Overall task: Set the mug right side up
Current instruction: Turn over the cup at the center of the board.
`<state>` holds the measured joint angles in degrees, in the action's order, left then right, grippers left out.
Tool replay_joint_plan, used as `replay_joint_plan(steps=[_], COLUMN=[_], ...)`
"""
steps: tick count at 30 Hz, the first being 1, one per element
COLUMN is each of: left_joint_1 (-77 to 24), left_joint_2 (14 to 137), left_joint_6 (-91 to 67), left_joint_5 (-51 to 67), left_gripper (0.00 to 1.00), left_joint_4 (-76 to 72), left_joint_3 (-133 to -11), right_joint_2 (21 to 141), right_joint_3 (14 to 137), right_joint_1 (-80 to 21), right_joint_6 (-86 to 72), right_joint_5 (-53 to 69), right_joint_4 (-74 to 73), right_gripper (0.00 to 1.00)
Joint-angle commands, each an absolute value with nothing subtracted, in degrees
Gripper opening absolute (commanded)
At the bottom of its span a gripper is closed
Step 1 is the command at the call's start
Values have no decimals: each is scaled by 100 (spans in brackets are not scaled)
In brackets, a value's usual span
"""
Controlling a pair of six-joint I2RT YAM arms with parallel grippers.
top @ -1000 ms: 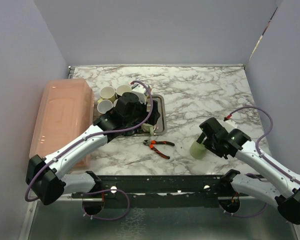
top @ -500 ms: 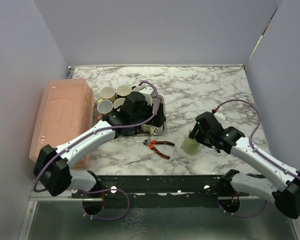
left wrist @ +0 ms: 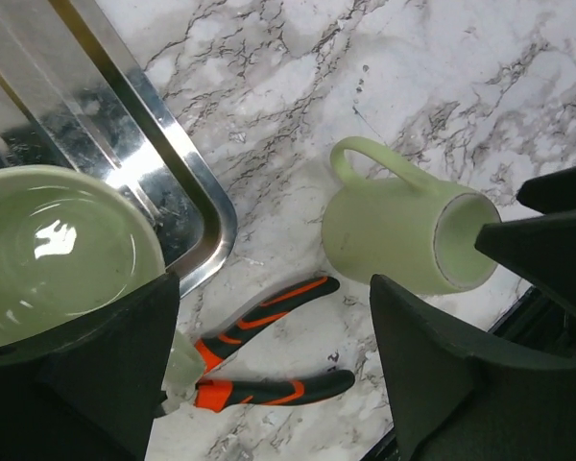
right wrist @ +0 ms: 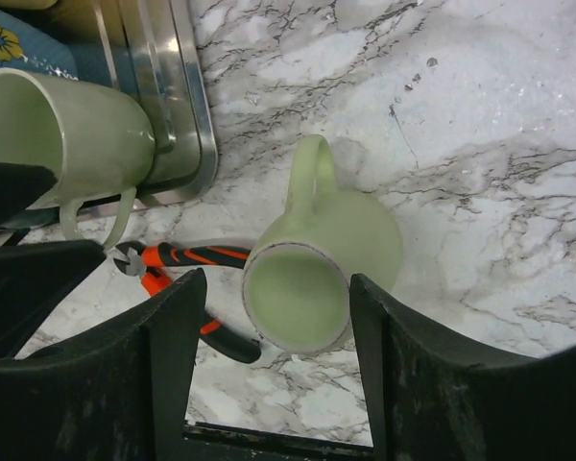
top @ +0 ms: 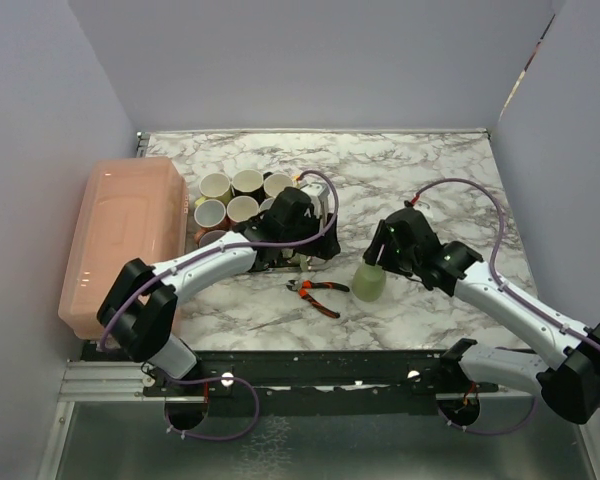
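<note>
A pale green mug lies tilted on the marble, mouth toward my right wrist camera, handle pointing away. It shows in the right wrist view and the left wrist view. My right gripper straddles its mouth end and is still part open. A second pale green mug lies on its side at the metal tray's front edge. My left gripper hangs wide open and empty above the marble, that second mug against its left finger.
Orange-and-black pliers lie on the marble between the tray and the tilted mug. Several cream cups stand at the tray's left end. A pink plastic bin fills the left side. Grey walls enclose the table.
My right gripper has moved left and away with the mug, toward the pliers. My left gripper has moved right along the tray, uncovering more cups. The second mug stayed put.
</note>
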<state>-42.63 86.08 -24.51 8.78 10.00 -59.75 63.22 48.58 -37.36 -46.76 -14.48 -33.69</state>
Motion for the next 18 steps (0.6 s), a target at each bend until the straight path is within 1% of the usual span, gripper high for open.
replay_joint_plan(steps=[1, 5, 10, 16, 18], left_joint_1=[-4414, -4651, -4906, -5161, -5179], left_joint_2=[9152, 9786, 10658, 11440, 11547], left_joint_6=[-2554, -2624, -2886, -2979, -2967], left_joint_5=[1099, 1103, 889, 832, 742], left_gripper=[79, 80, 81, 81, 79], left_joint_4=[781, 749, 747, 853, 988], left_joint_3=[-6454, -7045, -7802, -8480, -8537], right_joint_2=[6346, 5997, 5715, 5829, 5925], right_joint_3=[5031, 4822, 4527, 4321, 4269], right_joint_1=[-3704, -3700, -3702, -3700, -3700], right_joint_6=[-4568, -4614, -4163, -4016, -4044], right_joint_5=[-1801, -1693, -1082, -633, -590], right_joint_4=[-4040, -4111, -3867, -3833, -3798], right_gripper=[66, 68, 75, 79, 80])
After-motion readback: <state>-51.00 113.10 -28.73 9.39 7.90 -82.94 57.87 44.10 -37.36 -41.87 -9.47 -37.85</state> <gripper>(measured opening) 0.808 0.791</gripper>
